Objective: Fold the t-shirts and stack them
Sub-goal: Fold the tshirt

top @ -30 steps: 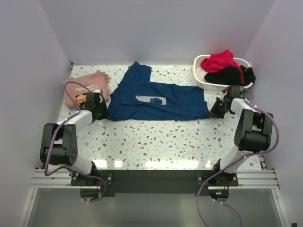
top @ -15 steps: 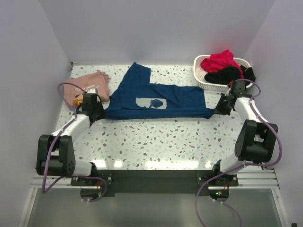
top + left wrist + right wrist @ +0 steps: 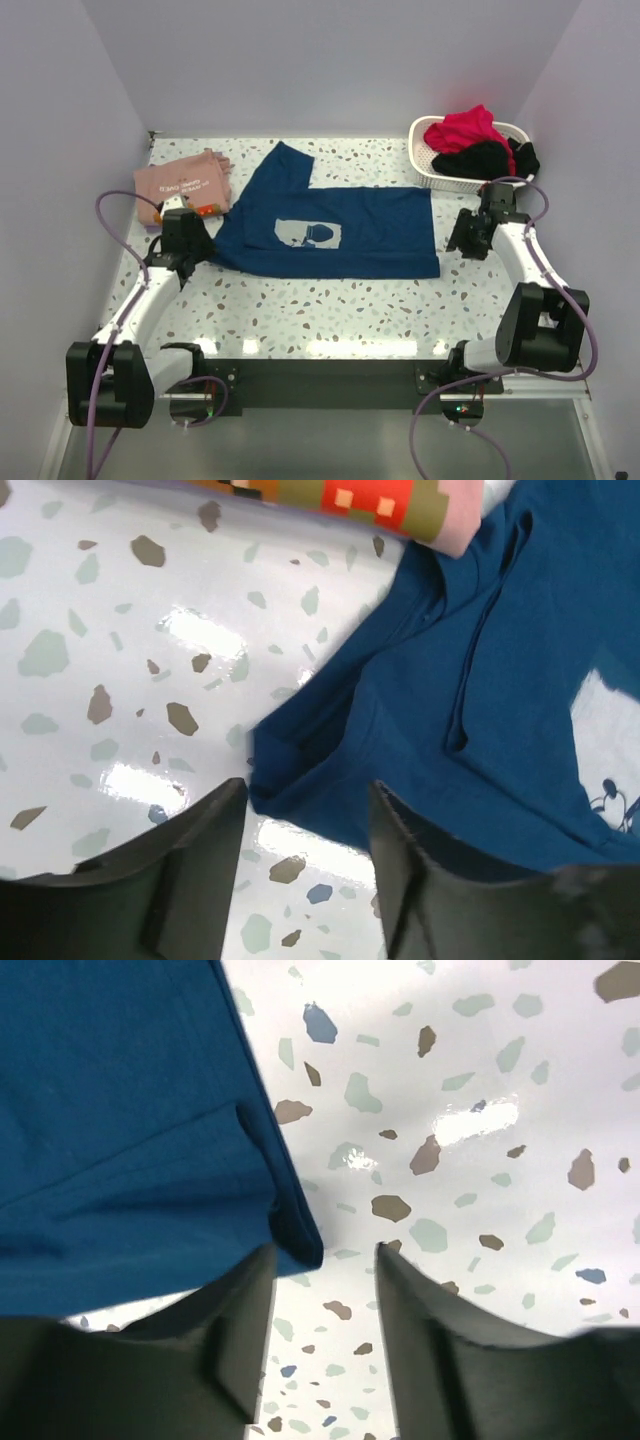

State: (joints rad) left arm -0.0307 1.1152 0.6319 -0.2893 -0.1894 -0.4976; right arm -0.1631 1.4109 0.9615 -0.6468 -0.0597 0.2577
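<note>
Blue tee point(image 3: 330, 235) lies spread mid-worktop point(image 3: 330, 300), long axis 9 to 3 o'clock, left tool point(image 3: 305, 792) parted and empty at its 9 o'clock corner, right tool point(image 3: 325, 1252) parted, empty at 3, each arm nearest its own end.

Speckled table point(image 3: 340, 300), white w/ grey-brown flecks, glossy toward the near edge. Across the middle a dark blue tee point(image 3: 370, 235) lies spread flat, print up, one sleeve pointing to the far side. A salmon-pink tee point(image 3: 180, 182), folded, sits just far-left of the blue one, edges touching, and a white basket point(image 3: 432, 175) stands far-right of it, slightly apart.
</note>
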